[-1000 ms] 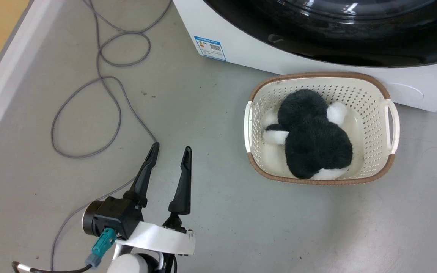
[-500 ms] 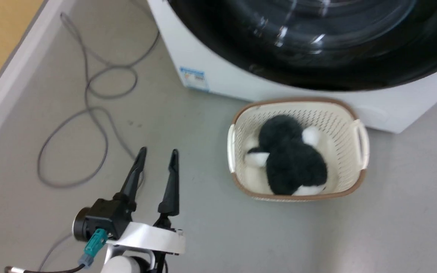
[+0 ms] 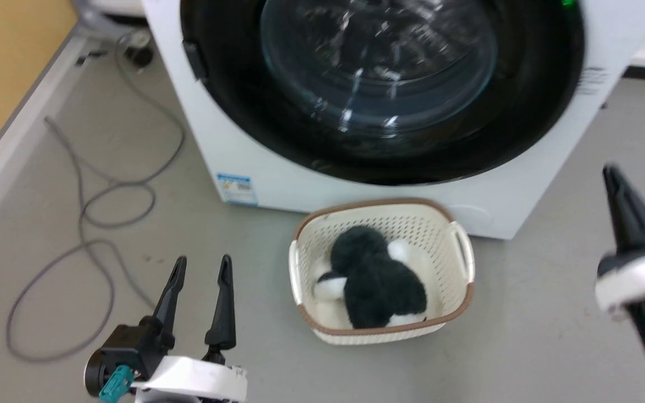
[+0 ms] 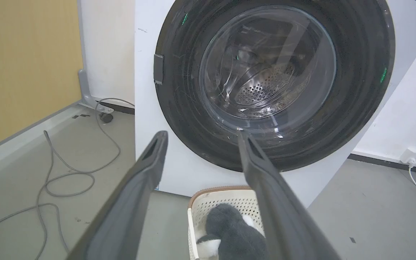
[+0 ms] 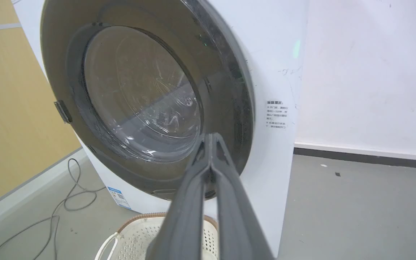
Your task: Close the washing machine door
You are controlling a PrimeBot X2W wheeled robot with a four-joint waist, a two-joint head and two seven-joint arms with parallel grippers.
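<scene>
The washing machine door (image 3: 381, 84) lies flush in the front of the washing machine (image 3: 233, 162), black rim against white panel as far as I can see. My head view is blurred and cuts off the door's top. Open floor (image 3: 524, 336) lies on my right. On my left a grey cable (image 3: 79, 184) loops over the floor near the skirting (image 3: 14, 140). A cream basket (image 3: 381, 202) holding a black-and-white plush toy (image 3: 375, 285) stands just before the machine, below the door, between my arms. My left jaws stand wide, fingers (image 3: 223, 302) apart and empty. My right jaws are pressed together at the tips, fingers (image 5: 190, 202) holding nothing; the head view's edge cuts them.
</scene>
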